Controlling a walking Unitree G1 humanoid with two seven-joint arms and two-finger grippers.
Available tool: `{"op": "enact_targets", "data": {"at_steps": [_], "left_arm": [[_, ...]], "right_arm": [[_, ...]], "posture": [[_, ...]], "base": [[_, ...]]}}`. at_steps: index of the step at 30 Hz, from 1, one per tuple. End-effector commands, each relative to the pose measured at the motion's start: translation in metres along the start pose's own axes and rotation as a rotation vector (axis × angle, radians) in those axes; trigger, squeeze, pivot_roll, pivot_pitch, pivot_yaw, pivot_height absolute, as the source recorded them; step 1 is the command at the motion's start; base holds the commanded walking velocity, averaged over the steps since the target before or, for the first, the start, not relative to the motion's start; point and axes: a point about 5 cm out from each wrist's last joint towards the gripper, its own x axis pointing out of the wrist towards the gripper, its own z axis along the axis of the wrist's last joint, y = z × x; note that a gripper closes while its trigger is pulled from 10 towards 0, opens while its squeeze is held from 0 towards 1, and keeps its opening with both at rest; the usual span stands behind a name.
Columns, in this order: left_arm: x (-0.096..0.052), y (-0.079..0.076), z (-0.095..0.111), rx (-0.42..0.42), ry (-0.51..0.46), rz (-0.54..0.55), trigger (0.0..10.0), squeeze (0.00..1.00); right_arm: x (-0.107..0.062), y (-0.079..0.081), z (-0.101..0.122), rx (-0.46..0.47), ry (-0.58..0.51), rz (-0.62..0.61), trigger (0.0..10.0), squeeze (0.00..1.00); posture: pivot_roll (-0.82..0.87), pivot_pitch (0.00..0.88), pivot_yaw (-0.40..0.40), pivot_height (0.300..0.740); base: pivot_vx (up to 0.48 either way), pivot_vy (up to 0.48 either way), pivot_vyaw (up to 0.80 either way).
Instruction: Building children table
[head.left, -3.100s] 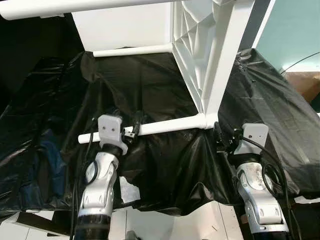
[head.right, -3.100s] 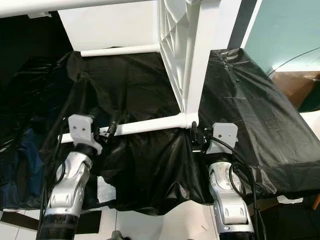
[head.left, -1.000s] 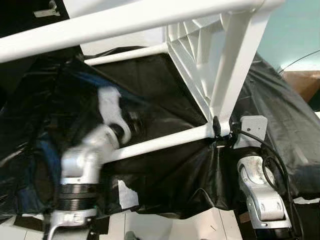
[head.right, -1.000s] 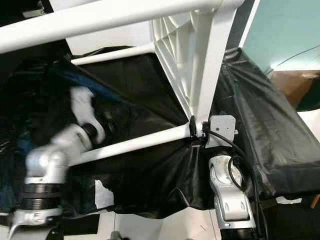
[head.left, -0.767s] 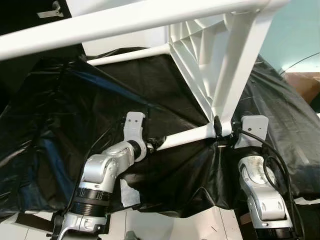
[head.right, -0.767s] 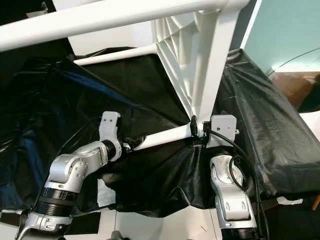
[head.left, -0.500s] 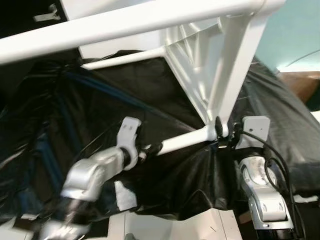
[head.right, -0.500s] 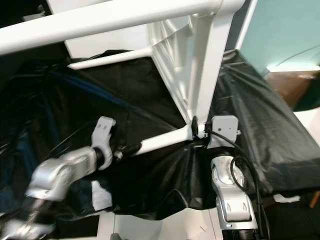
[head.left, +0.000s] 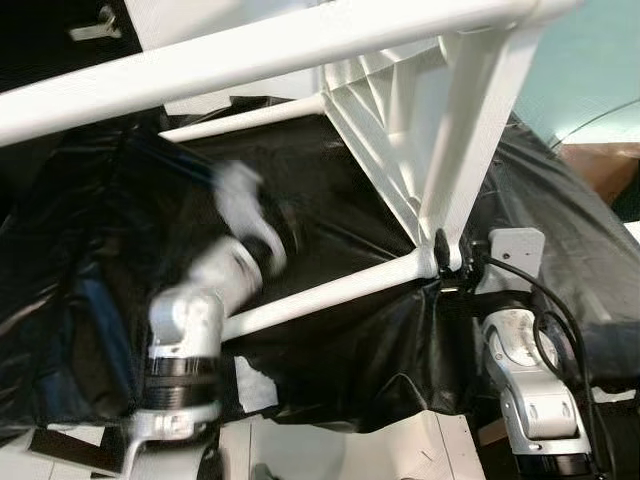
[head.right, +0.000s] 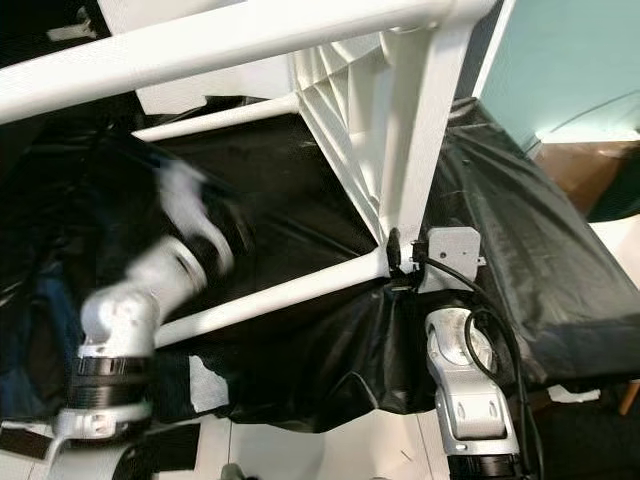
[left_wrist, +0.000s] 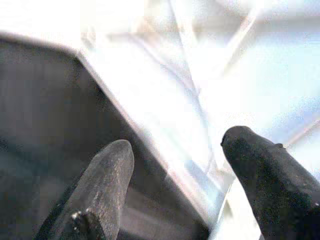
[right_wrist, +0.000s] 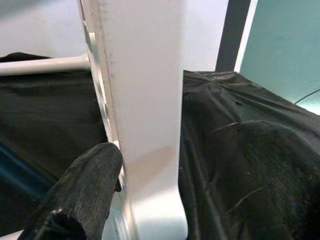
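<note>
Head view: the white table frame rests on its side on black sheeting; my right gripper is open around its leg joint.

Left wrist: my left gripper, blurred, spread wide, empty near the frame.

Right wrist: one finger presses the leg.

I judge I'm repositioning; next, regrasp the lower rail.

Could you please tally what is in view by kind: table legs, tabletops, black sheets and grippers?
White table legs: 3
White tabletop: 1
Black sheet: 1
Grippers: 2 (left gripper, right gripper)
Total: 7
</note>
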Motion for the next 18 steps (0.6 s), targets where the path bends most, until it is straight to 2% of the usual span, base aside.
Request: {"op": "enact_targets", "data": {"at_steps": [1, 4, 6, 8, 9, 13, 18], "left_arm": [[-0.005, 0.005, 0.002, -0.025, -0.040, -0.002, 10.0, 0.00], [-0.014, 0.012, -0.003, 0.011, -0.076, 0.011, 10.0, 0.00], [-0.018, 0.019, -0.014, 0.079, -0.055, 0.070, 10.0, 0.00], [-0.020, 0.030, -0.047, 0.219, 0.066, 0.228, 10.0, 0.00], [-0.022, 0.036, -0.057, 0.238, 0.105, 0.295, 10.0, 0.00], [-0.024, 0.043, -0.068, 0.291, 0.166, 0.362, 10.0, 0.00], [-0.021, 0.049, -0.059, 0.374, 0.108, 0.413, 10.0, 0.00]], "right_arm": [[-0.002, 0.001, -0.001, -0.004, 0.006, -0.001, 10.0, 0.00], [-0.005, 0.003, -0.005, -0.001, 0.017, 0.001, 10.0, 0.00], [-0.006, 0.005, -0.006, 0.004, 0.022, 0.004, 10.0, 0.00], [-0.008, 0.011, -0.008, 0.012, 0.025, 0.022, 10.0, 0.00], [-0.008, 0.014, -0.007, 0.010, 0.021, 0.034, 10.0, 0.00], [-0.005, 0.019, -0.005, -0.001, 0.002, 0.054, 10.0, 0.00], [-0.001, 0.025, -0.003, -0.004, -0.015, 0.082, 10.0, 0.00]], "posture": [[-0.05, 0.055, 0.006, 0.740], [-0.05, 0.056, 0.010, 0.740], [-0.04, 0.055, 0.014, 0.740], [-0.03, 0.055, 0.014, 0.740], [-0.02, 0.052, 0.015, 0.740], [-0.01, 0.051, 0.011, 0.740], [0.00, 0.054, 0.000, 0.740]], "base": [[0.000, 0.000, 0.00], [0.000, 0.000, 0.00], [0.000, 0.000, 0.00], [0.000, 0.000, 0.00], [0.000, 0.000, 0.00], [0.000, 0.000, 0.00], [0.000, 0.000, 0.00]]}}
